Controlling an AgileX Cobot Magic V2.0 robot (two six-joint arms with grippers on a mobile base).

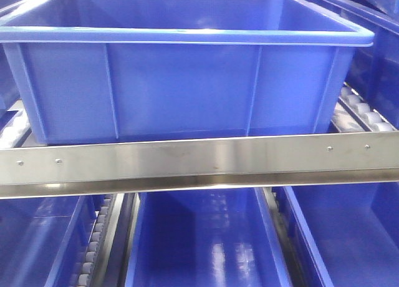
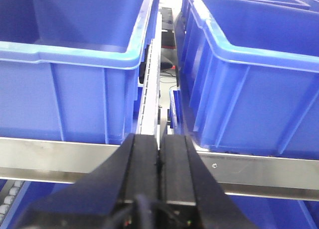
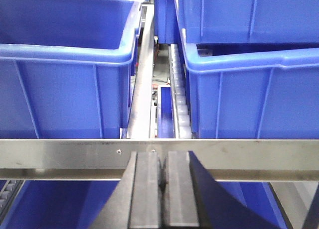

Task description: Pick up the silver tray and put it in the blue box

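Though looked for in every view, no sign of the shiny silver metal tray; cannot tell where. On the left, black left gripper [image 2: 159, 154] pressed shut, holding nothing. In the middle, one big deep blue plastic box [image 1: 181, 87] on the roller surface [image 1: 368, 115], behind one long steel bar [image 1: 199, 162], with three lower blue bins [image 1: 199, 243] underneath. On the right, black right gripper [image 3: 159, 164] closed tight too, empty. Could go wrong: reaching blind and bumping the bar or a box wall, both close in front.

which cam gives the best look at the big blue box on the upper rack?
The exterior front-facing view: the blue box fills the frame, showing its rim, ribbed front wall and interior. Both wrist views show only cropped blue crates either side of a rail gap; which one is this box is unclear.
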